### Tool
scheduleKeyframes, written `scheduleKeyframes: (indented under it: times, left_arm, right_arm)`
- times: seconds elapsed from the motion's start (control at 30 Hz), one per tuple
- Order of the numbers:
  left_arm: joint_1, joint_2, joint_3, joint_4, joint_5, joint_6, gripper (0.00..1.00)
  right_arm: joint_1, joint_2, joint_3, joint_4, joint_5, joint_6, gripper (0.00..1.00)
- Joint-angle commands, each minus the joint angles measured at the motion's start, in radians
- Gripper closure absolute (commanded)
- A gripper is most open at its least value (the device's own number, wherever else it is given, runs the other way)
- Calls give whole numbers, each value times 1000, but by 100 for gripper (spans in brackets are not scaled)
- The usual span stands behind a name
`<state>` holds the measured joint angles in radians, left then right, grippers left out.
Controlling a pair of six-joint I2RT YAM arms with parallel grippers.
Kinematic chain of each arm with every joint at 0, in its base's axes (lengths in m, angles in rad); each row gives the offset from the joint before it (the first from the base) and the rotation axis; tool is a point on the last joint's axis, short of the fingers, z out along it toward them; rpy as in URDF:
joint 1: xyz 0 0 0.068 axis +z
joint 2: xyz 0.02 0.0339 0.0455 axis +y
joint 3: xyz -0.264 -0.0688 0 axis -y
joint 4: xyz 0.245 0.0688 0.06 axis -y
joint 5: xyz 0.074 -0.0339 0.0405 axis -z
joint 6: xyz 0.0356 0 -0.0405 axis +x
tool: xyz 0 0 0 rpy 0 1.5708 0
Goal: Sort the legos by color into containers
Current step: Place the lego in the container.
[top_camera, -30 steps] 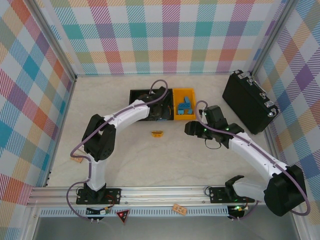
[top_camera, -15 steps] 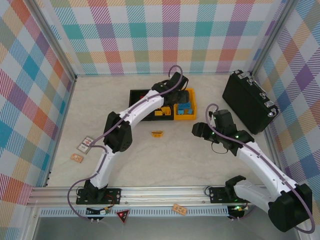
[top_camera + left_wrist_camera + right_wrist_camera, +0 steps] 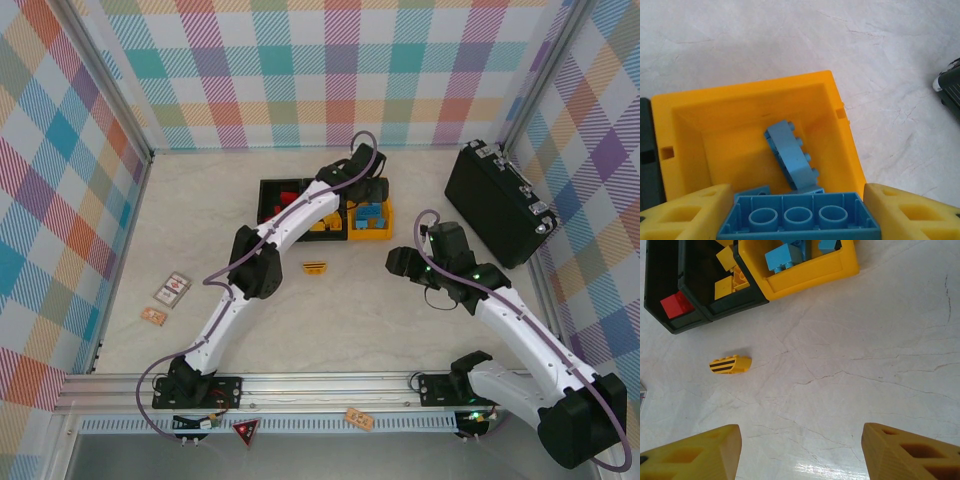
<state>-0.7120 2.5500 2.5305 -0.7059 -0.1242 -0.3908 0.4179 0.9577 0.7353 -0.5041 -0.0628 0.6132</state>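
Right wrist view has the right gripper (image 3: pixel 800 450) nearest, jaws apart and empty over bare table (image 3: pixel 840 365), and a striped yellow lego (image 3: pixel 730 364) loose just near of the black bins (image 3: pixel 652 300), long axis left to right. Farther off, the left gripper (image 3: pixel 797 215) has swung right within the last second from over those bins to above the yellow bin (image 3: pixel 690 107), clamped on a blue lego (image 3: pixel 797 227). Its long axis spans finger to finger, hollow underside toward the wrist, so a drop among the other blues (image 3: pixel 792 155) looks next.

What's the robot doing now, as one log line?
left gripper: holding blue brick over yellow bin | right gripper: open, empty | striped yellow piece: on table
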Motion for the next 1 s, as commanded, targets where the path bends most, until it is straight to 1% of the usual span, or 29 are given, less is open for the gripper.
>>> scheduleKeyframes:
  times: [0.0,0.17,0.27,0.37,0.67,0.77,0.97]
  left_arm:
    - [13,33,53,9,-6,29,48]
    - [20,42,67,29,-6,32,41]
    - [19,37,68,29,-2,33,33]
    - [19,26,68,25,2,34,28]
    - [13,-21,55,-2,43,46,26]
    - [9,-77,-5,-5,61,45,26]
    - [2,-276,-264,29,88,40,25]
  right_arm:
    - [-7,-21,-9,-21,12,4,35]
    - [-9,-28,-9,-25,14,7,35]
    - [-8,-28,-11,-21,13,8,35]
    - [-8,-24,-14,-13,6,12,35]
    - [-8,-20,-15,1,1,11,35]
    - [-8,-19,-13,6,-4,1,35]
    - [-8,-3,-4,36,-39,-32,35]
